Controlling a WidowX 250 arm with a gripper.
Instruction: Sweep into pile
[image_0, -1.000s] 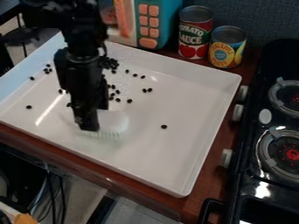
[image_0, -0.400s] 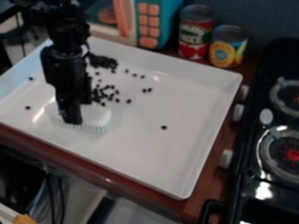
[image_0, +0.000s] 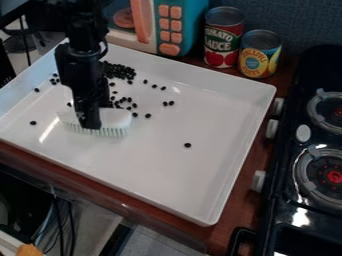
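Observation:
My gripper (image_0: 89, 123) hangs down over the left part of the white tray (image_0: 160, 165), shut on a white brush (image_0: 116, 118) whose pale bristles point down onto the tray. Small black beans gather in a dense cluster (image_0: 119, 70) near the back left wall, partly behind the arm. Looser beans (image_0: 135, 105) lie just behind and right of the brush. A few others are scattered at the left, and one lone bean (image_0: 188, 145) lies right of the middle. The arm hides part of the tray behind it.
Behind the tray stand a toy microwave (image_0: 169, 25), a tomato sauce can (image_0: 223, 37) and a yellow and blue can (image_0: 260, 54). A black stove (image_0: 307, 200) with knobs runs along the right side. The tray's raised rim surrounds the beans.
The gripper and brush have moved toward the back of the tray, first going left and then slightly back to the right. The lone bean at the right has stayed put.

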